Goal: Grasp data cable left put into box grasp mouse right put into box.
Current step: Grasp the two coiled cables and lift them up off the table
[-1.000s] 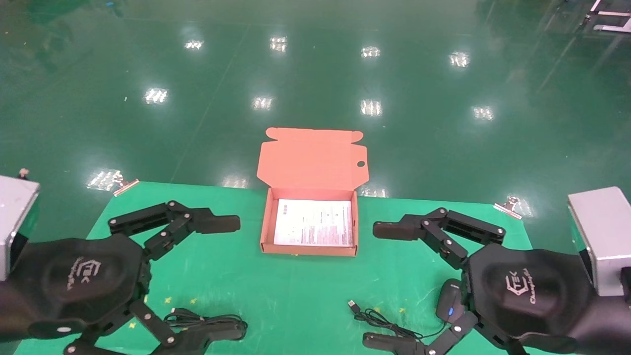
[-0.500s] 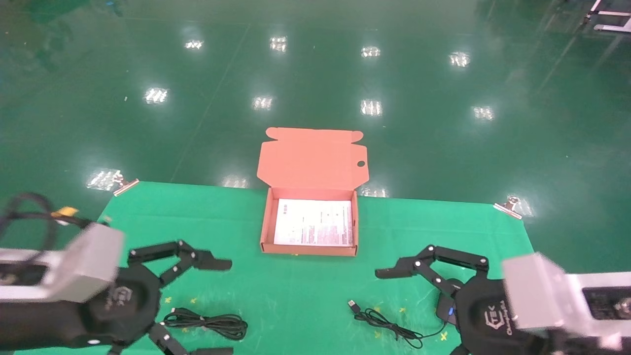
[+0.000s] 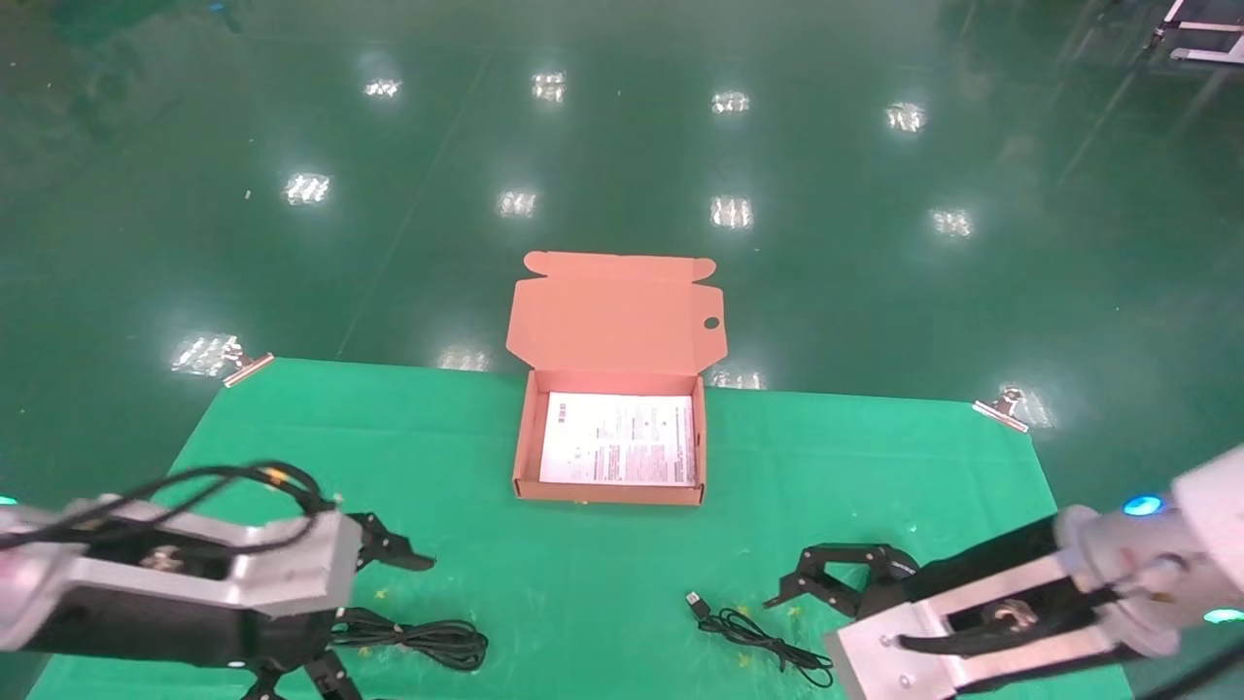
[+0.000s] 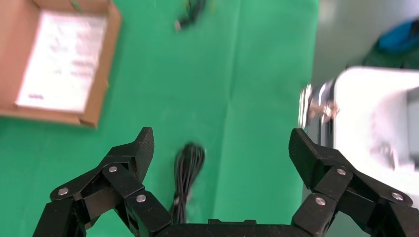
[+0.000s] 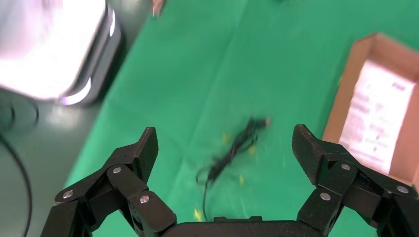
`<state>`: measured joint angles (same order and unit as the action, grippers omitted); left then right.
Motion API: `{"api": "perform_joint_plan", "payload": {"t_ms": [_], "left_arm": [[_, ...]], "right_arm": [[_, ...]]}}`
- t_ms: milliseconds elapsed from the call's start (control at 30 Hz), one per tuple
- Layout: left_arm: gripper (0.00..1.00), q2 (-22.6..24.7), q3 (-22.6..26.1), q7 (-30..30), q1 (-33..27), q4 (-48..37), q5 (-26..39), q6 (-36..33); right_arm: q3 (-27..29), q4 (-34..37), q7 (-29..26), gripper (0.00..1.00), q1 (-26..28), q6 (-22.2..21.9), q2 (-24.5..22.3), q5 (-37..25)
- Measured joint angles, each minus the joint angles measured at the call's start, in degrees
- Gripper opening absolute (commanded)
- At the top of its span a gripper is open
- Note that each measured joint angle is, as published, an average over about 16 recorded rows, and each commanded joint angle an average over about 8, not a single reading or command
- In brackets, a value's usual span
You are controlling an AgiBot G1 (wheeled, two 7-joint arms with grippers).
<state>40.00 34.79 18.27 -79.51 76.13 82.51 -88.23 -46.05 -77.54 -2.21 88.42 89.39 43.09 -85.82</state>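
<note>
The data cable (image 3: 418, 637) lies in a looped bundle on the green mat at the near left. My open left gripper (image 3: 384, 627) hangs over it; in the left wrist view the cable (image 4: 188, 173) lies near one finger of the left gripper (image 4: 222, 148). The mouse is hidden under my right arm. Its cord (image 3: 753, 632) with a USB plug (image 3: 694, 600) lies at the near right. My open right gripper (image 3: 816, 622) is above that cord (image 5: 232, 148), as the right wrist view (image 5: 225, 143) shows. The box (image 3: 523, 437) stands open at the centre, lid (image 3: 614, 311) upright.
A printed white sheet (image 3: 619, 439) lies inside the box. Metal clips (image 3: 248, 367) (image 3: 1001, 408) hold the mat's far corners. Shiny green floor lies beyond the table. A silver arm housing (image 4: 375, 123) shows beside the mat in the left wrist view.
Both arms have pulled back toward the near edge and tipped their grippers downward, the left over the data cable, the right over the mouse cord. The mouse is now covered by the right arm.
</note>
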Motion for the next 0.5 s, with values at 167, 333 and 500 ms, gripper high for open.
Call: {"api": "perform_joint_plan", "payload": {"t_ms": [167,333,500], "left_arm": [[1.0,3.0,4.5,-0.6,-2.0,0.2,9.2,0.9],[1.0,6.0,8.4,-0.8,-2.6,0.2,18.0,3.0],[1.0,8.8,11.2,-0.1,-1.9,-1.1,24.8,5.7]], "right_arm": [[-5.8,-0.1,0.2,1.0,1.8,-1.7,3.0,-7.4],[-9.7,0.0,-1.1,1.0,1.7,-4.0,5.8,-13.8],[-11.7,0.4,-3.7,1.0,0.1,-6.4,7.8,-18.0]]}}
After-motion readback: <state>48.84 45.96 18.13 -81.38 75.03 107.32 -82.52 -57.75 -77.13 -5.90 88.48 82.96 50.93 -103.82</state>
